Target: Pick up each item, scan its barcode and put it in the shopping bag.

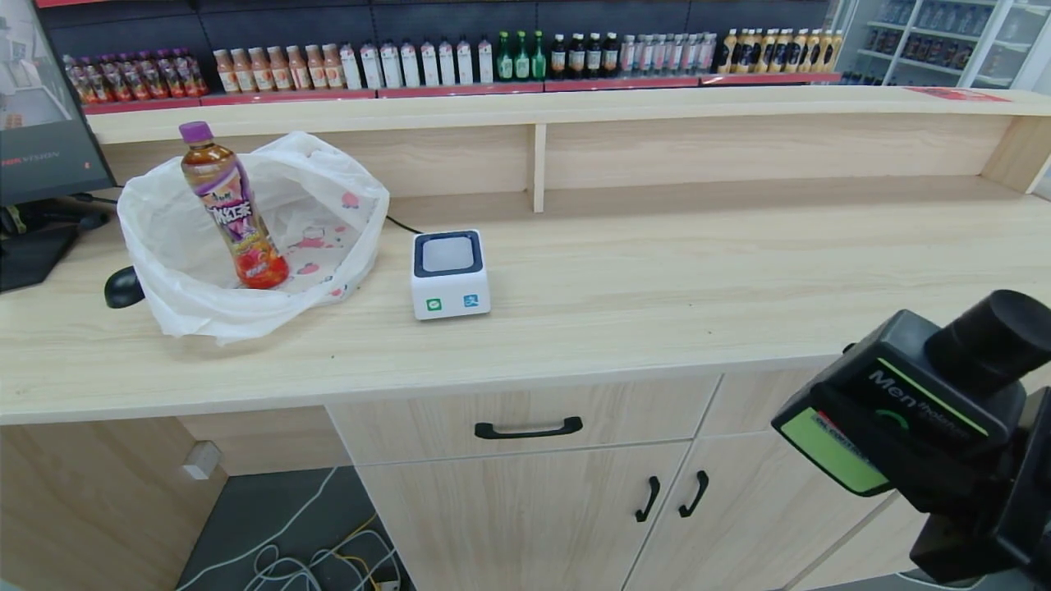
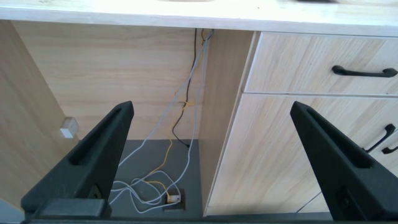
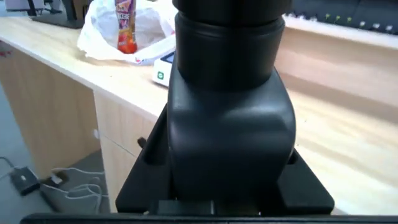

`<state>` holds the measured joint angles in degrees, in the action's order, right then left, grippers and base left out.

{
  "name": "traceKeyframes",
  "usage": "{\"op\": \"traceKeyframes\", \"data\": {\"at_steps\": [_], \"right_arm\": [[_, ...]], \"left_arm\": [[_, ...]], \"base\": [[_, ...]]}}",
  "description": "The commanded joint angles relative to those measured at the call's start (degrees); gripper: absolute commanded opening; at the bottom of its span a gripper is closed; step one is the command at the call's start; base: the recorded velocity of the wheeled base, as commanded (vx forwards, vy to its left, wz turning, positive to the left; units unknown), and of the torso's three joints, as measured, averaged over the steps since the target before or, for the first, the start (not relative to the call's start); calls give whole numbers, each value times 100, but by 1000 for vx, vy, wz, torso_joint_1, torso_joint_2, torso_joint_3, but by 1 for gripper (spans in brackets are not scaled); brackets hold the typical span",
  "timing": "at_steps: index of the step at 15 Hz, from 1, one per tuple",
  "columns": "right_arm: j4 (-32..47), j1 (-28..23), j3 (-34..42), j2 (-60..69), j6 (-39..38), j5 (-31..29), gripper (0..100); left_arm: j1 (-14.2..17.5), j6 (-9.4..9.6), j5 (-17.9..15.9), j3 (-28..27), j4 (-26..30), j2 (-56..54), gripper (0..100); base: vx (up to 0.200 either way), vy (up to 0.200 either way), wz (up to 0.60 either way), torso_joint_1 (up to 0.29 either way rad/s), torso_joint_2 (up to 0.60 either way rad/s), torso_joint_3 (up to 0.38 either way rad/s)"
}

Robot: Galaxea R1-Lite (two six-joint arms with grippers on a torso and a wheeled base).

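Note:
A white plastic shopping bag (image 1: 160, 246) lies open on the wooden counter (image 1: 657, 295) at the left, and an orange tea bottle with a purple cap (image 1: 234, 209) stands inside it. To its right sits the small white barcode scanner (image 1: 449, 273). My right gripper (image 1: 928, 468) is shut on a black bottle with a green label (image 1: 911, 394), held high, in front of the counter's right end. In the right wrist view the black bottle (image 3: 230, 93) stands between the fingers (image 3: 140, 186). My left gripper (image 2: 211, 115) hangs open with nothing in it higher than the counter edge, facing the cabinet.
A monitor (image 1: 41, 107) and a black mouse (image 1: 123, 287) stand at the counter's left end. A raised wooden ledge (image 1: 575, 107) runs along the back, with drinks shelves (image 1: 493, 57) behind. Drawers and doors with black handles (image 1: 528, 428) lie below; cables (image 2: 158, 186) trail on the floor.

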<state>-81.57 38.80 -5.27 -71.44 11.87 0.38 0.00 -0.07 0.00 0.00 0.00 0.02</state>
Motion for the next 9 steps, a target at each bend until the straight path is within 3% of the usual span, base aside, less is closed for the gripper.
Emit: {"op": "traceKeyframes", "data": {"at_steps": [1,5,8,9], "right_arm": [[18,-57,333,-90,-405,-38,0],[71,-92,96,-160,-1398,-55,0],[132,-365,-36,-318,-1152,-214,0],[124,-400,-396,-389,-1143,-354,0]], "left_arm": [[0,-1,0,0,0,-2,100],[0,-1,0,0,0,-2,100],[0,-1,0,0,0,-2,100],[0,-1,0,0,0,-2,100]], "base": [[0,0,0,0,0,0],[0,0,0,0,0,0],[0,0,0,0,0,0],[0,0,0,0,0,0]]}}
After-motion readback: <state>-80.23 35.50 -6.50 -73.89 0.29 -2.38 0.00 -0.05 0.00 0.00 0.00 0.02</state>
